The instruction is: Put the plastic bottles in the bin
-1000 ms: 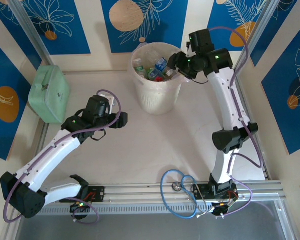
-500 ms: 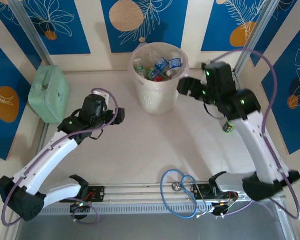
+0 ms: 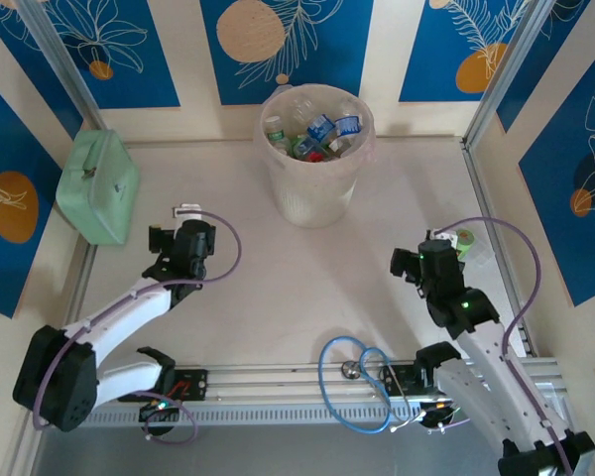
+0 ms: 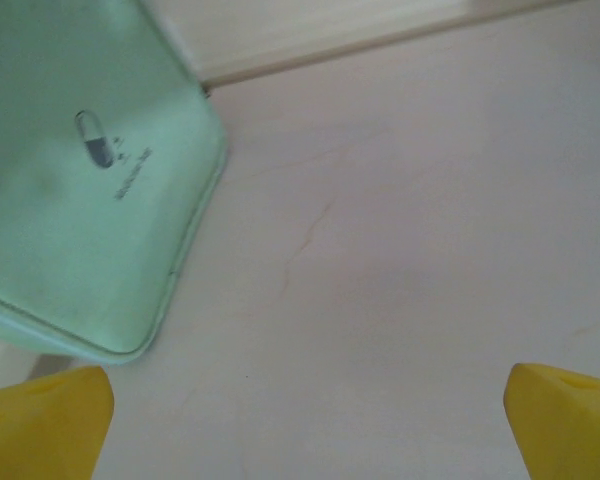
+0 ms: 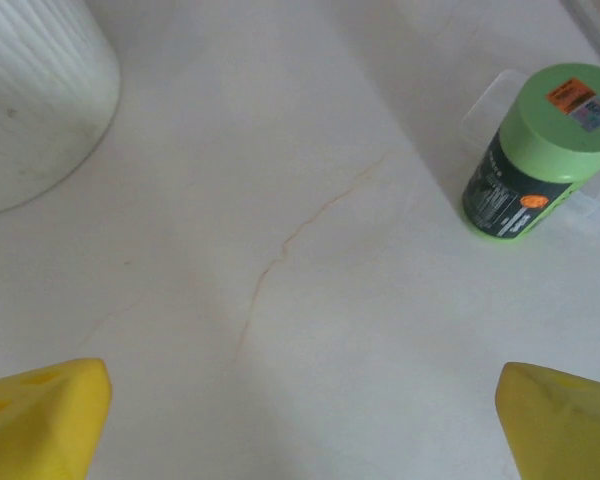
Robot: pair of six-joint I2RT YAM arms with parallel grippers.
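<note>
Left pincer [image 4: 305, 430]: released; its yellow fingertips [image 4: 42, 418] stood wide apart at the bottom corners of the left wrist view, with bare table [image 4: 410, 250] between them.
Right pincer [image 5: 302, 420]: released too, jaws spread wide and holding nothing, over bare table.
Bin [image 3: 317, 183]: stood upright at the far middle of the table, pale and ribbed, with a thin plastic liner over its rim; its wall showed at the upper left of the right wrist view.
Plastic bottles [image 3: 322, 134]: a heap lay inside the bin, with blue caps and labels and some green and red among them.
Green bottle [image 5: 538, 150]: stood upright on the table at the right side, ahead and to the right of the right pincer, apart from it and well apart from the bin; green cap with an orange sticker, dark label.
Clear plastic piece [image 5: 485, 105]: lay against the green bottle's far side; what it was could not be told.
Mint-green case [image 3: 99, 186]: lay at the far left of the table, near the left pincer and untouched.
</note>
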